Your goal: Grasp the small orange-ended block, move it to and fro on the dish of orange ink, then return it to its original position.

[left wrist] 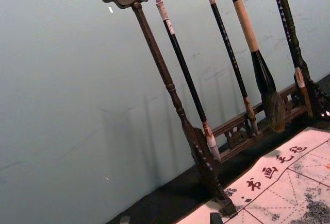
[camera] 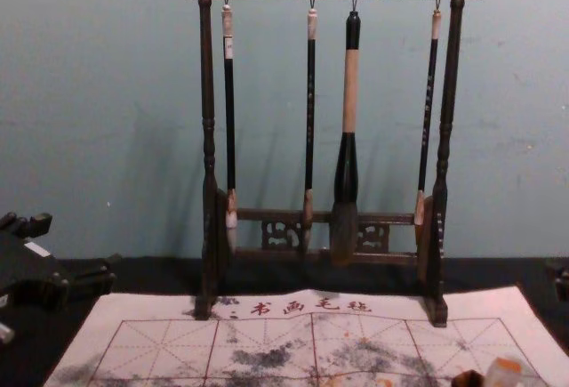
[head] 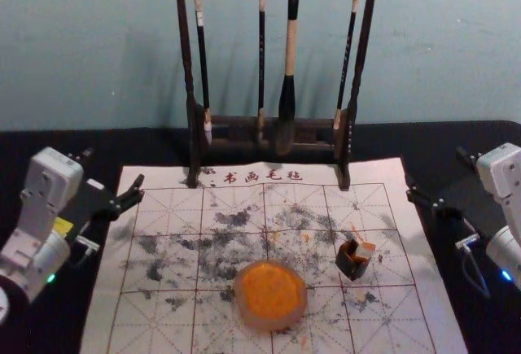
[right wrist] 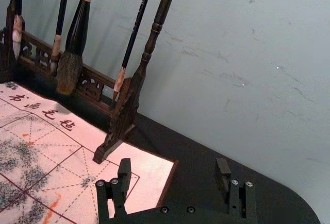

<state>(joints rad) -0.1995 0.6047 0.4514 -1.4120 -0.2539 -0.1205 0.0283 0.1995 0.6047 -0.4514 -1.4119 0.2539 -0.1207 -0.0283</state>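
Orange-ended, the small block lies below, leftward and bodyward of the spread right pincer, nearer of the 2, the left pincer gaping across the paper, at the dark holder right of the ink dish, its long axis seemingly slanting up rightward.

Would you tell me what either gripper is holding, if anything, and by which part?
Nothing is held; the left gripper and right gripper are open, near either side of the sheet.

Left end effector and right open
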